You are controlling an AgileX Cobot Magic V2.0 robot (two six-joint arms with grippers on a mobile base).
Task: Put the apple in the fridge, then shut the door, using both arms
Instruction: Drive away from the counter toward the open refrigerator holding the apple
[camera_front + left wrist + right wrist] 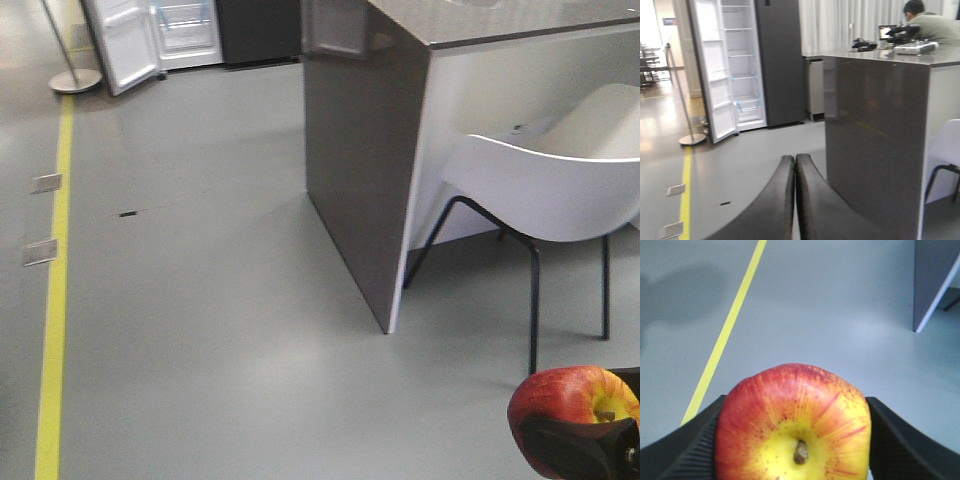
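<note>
Right wrist-mounted view shows the apple [795, 425] seated between the two ribbed fingers [687, 452] of your right gripper [795, 440]. One pad presses each flank and the stem dimple faces back toward the camera. The fingers are spread to the fruit's full width and clamped on it, with bare grey floor [840, 305] and a yellow line [725, 340] beyond the tips.

Judge the apple as firm, fairly light and smooth-skinned. It won't deform, but it can bruise if you squeeze hard, and a round body can pivot between two pads. The present hold across the widest part looks like the right one (the ribbing should help against slip), so carry it level and avoid sharp swings.

Your left gripper [794, 162] has its fingers pressed together with nothing between them. Far ahead of those tips stands the fridge [747, 65], its white shelves exposed. The door [715, 75] is swung open to the left of the fingertips, and the dark counter [875, 140] is close on their right.

The apple is well apart from the fridge, so the placing step has not begun. I'd expect the base must close that gap first. The free left fingers look best placed to push the door shut afterwards.
</note>
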